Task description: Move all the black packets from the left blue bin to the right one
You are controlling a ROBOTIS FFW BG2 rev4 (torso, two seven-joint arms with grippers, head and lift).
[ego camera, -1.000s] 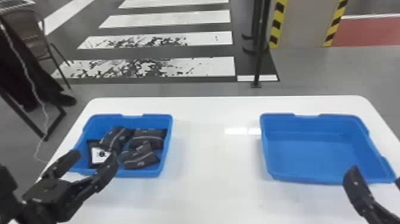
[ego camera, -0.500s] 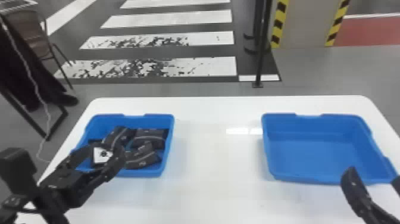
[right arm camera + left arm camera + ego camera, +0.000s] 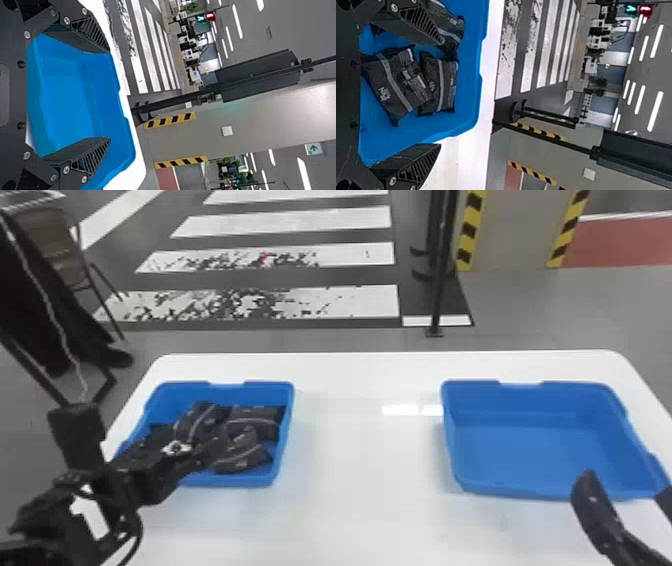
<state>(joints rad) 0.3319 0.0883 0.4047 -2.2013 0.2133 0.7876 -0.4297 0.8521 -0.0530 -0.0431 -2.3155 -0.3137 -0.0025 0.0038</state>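
The left gripper point(image 3: 192, 434), around eight o'clock in the head view, hides the near-left corner of the left blue bin point(image 3: 225, 481) and overlaps the black packets point(image 3: 255, 417), so how far its fingertips dip among them cannot be told. A white label point(image 3: 176, 447) at the bin's eight o'clock is partly covered, its print hard to make out. The right gripper point(image 3: 620, 485), near four o'clock, has its outer finger cut off by the view's edge, while its inner finger overlaps the near rim of the right blue bin point(image 3: 540, 485). The packets, all lying in the left bin, look soft and creased, black with pale grey stripes and pale print, and some lean on one another toward the bin's two o'clock. Both bins are smooth blue plastic, with rounded corners and notched rims, on a glossy white table point(image 3: 370, 510). The left wrist view shows the left gripper point(image 3: 441, 93) with its ribbed, wedge-shaped fingers spread wide, one over the packets and the other by the bin's rim, gripping nothing. In its own wrist view the right gripper point(image 3: 109, 95) is likewise spread wide and unloaded. Compared with the earlier head views, the left gripper has moved toward two o'clock, farther in over the left bin, covering more of the label; the right gripper and the packets look unmoved.
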